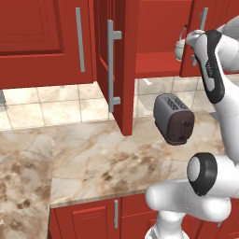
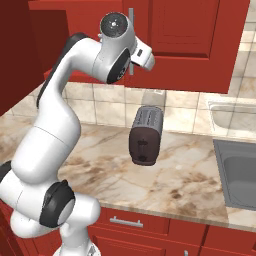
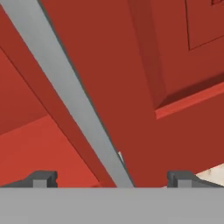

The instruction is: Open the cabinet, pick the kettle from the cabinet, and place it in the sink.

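Hand view: gripper [image 3: 112, 180] spread wide, nothing between the tips; grey bar handle [image 3: 70, 96] of a cabinet [image 3: 131, 65] door runs from 11 o'clock down to 6 o'clock, passing between the fingers. Left base view: cabinet's left door swung out edge-on; kettle [image 1: 180, 47] sits on the red shelf at 2 o'clock, partly hidden by the arm. Toaster [image 1: 174, 118] on the marble counter [image 1: 102, 163] below. Right base view: sink [image 2: 240, 172] at 3 o'clock.
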